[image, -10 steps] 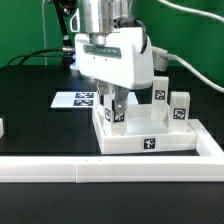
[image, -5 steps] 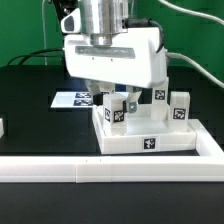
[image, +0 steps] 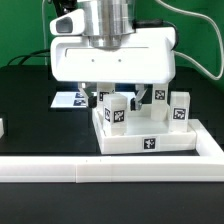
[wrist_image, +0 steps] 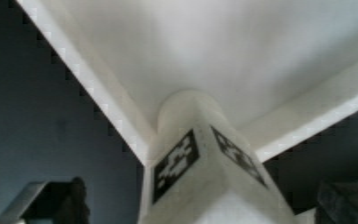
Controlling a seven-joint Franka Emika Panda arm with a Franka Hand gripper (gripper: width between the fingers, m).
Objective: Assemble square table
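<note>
The white square table top (image: pixel 150 143) lies upside down on the black table, with tags on its sides. Four short white tagged legs stand on it: two on the exterior view's left (image: pixel 115 112), and two on the right (image: pixel 180 106) (image: pixel 158 96). My gripper (image: pixel 122 97) hangs just above the near-left leg, open, with a finger on each side and not touching it. In the wrist view that leg (wrist_image: pixel 202 150) fills the middle, and my dark fingertips (wrist_image: pixel 51 205) stand well apart from it. The gripper (wrist_image: pixel 197 208) holds nothing.
The marker board (image: pixel 72 98) lies flat behind the table top on the exterior view's left. A long white border rail (image: pixel 100 171) runs along the front and bends up the right side. A small white part (image: pixel 2 127) shows at the left edge.
The hand has turned about its vertical axis. Its fingers, close around the near-left leg before, now stand apart from it. The leg stays upright in place.
</note>
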